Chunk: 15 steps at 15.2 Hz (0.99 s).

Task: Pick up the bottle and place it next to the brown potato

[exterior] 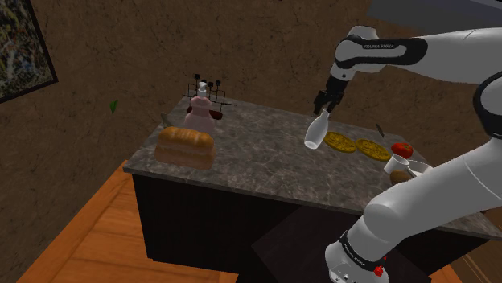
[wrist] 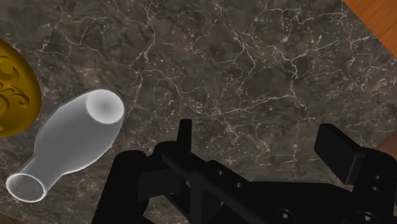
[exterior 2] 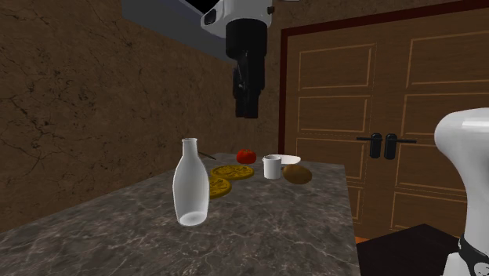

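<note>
A white translucent bottle (exterior: 316, 133) (exterior 2: 190, 184) stands upright on the dark marble counter (exterior: 257, 153), next to two yellow patterned discs (exterior: 340, 143). My black gripper (exterior: 326, 103) (exterior 2: 249, 106) hangs above the counter, higher than the bottle's neck and a little to one side of it. In the wrist view the fingers are open with bare marble between them (wrist: 261, 140), and the bottle (wrist: 73, 143) lies outside them, beside one finger. The brown potato (exterior 2: 298, 174) (exterior: 400, 177) rests near the counter's end by a white cup (exterior 2: 272, 167).
A red tomato (exterior: 402, 149) (exterior 2: 246, 156) and a white bowl (exterior: 418, 167) sit near the potato. A bread loaf (exterior: 185, 146) and a wire rack with a pink item (exterior: 201, 104) occupy the shoulder view's left end. Wooden doors (exterior 2: 368, 118) stand behind the counter.
</note>
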Available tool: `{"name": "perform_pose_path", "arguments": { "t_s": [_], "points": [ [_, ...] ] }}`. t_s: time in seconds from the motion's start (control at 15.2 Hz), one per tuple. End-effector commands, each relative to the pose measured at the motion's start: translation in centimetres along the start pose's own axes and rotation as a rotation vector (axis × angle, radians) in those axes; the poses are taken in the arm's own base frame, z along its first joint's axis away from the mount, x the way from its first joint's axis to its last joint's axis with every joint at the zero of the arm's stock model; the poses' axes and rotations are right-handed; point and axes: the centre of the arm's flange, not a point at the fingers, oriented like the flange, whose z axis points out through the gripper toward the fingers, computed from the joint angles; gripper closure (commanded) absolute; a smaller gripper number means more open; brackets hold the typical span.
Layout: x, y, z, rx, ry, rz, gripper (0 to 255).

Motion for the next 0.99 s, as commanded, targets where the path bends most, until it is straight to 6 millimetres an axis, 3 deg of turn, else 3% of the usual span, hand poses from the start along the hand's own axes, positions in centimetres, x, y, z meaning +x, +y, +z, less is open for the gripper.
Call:
{"name": "perform_pose_path", "arguments": {
  "t_s": [0.0,0.92],
  "points": [
    [1.4,2.4,0.8,-0.002,-0.001,0.004,0],
    [9.3,18.6,4.7,-0.009,-0.007,0.039,0]
  ]
}}
